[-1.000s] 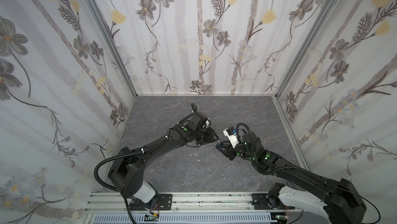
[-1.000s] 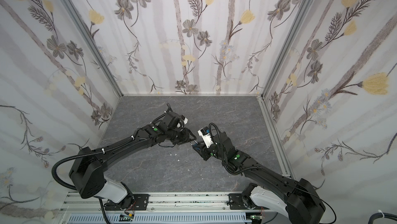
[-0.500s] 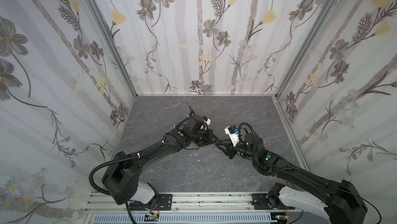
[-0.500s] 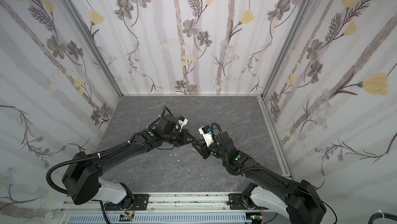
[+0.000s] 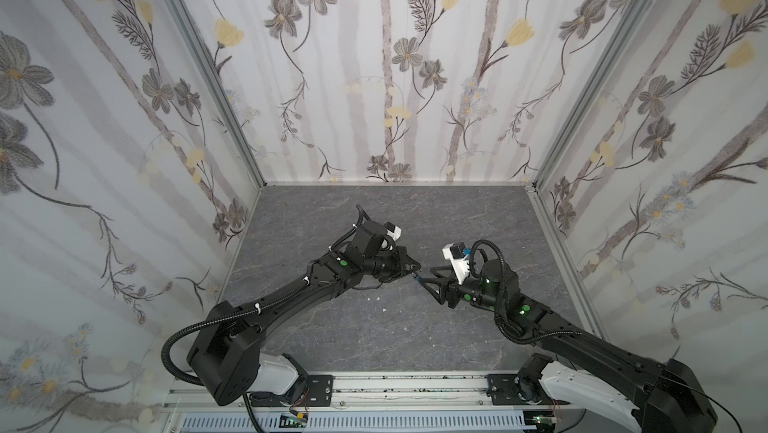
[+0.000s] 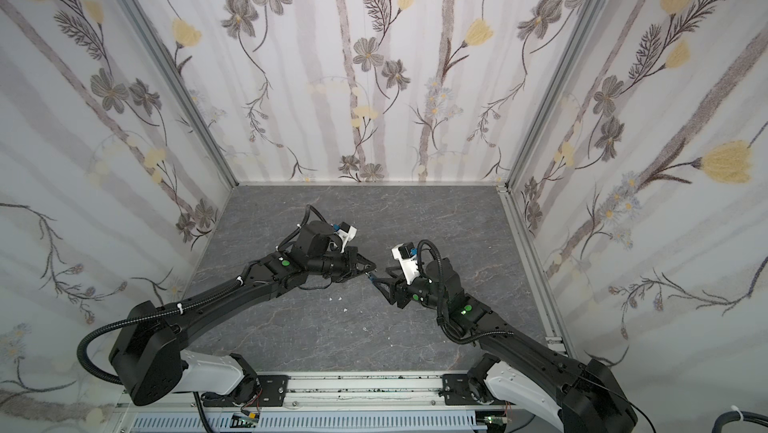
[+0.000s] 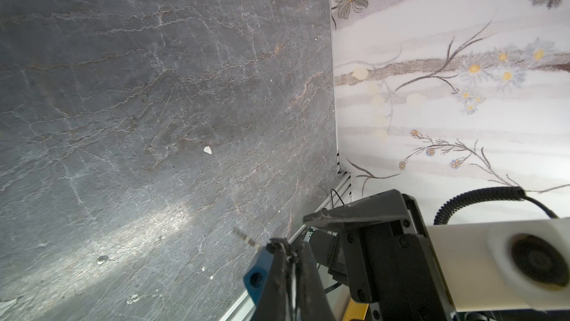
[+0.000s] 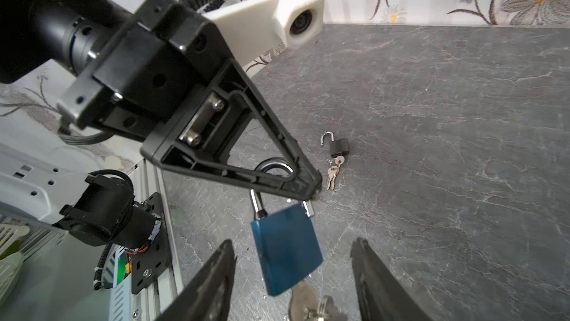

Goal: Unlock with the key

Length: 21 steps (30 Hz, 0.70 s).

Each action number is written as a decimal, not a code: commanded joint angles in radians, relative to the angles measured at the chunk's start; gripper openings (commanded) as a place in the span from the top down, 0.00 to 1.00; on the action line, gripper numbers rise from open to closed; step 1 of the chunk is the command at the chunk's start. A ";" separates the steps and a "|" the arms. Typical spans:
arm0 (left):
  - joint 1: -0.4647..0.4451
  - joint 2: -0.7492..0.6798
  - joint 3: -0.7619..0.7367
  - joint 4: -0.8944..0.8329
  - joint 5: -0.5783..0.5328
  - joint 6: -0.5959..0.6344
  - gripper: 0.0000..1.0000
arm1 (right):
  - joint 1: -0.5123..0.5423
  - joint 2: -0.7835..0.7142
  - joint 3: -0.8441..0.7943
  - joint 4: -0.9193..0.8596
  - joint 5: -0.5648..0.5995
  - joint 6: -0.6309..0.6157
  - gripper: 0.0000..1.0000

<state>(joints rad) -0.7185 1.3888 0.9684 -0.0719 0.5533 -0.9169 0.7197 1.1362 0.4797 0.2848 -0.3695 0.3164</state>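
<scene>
Two padlocks, two bunches of keys and two grippers are in view. The blue rectangular metal padlock (image 8: 285,251), smooth-faced with a rounded silver shackle (image 8: 256,202), hangs in the air near the middle of the dark grey, veined, stone-look table (image 8: 462,150). A bunch of flat silver keys (image 8: 310,304) sits at its lower end. The left gripper (image 8: 316,188), black plastic with ribbed triangular fingers, reaches in from 9 o'clock in both top views and is clamped tight on that shackle. The right gripper (image 8: 294,241) comes from 4 o'clock. Its jaws stand spread on either side of the blue body with a gap on each side, holding nothing. A small black square padlock (image 8: 339,146), its thin steel shackle swung open, lies flat on the table just past the left gripper's tip, with little silver keys (image 8: 332,174) at its keyhole end. Three small white chips (image 5: 378,298) lie close together on the table at 7 o'clock from the blue padlock.
</scene>
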 commanded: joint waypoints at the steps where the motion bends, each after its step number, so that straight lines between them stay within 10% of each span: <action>1: 0.003 -0.005 0.003 0.072 0.029 -0.027 1.00 | 0.013 0.019 -0.003 0.064 -0.071 -0.014 0.39; 18: 0.012 -0.016 -0.049 0.157 0.032 -0.062 1.00 | 0.021 0.107 0.006 0.155 -0.123 0.020 0.98; 21: 0.024 -0.035 -0.076 0.163 -0.008 -0.064 0.77 | 0.020 0.129 0.007 0.162 -0.126 0.032 0.99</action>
<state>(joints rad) -0.7029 1.3716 0.9092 0.0467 0.5797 -0.9722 0.7403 1.2522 0.4873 0.3721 -0.4877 0.3294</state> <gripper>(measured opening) 0.151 0.141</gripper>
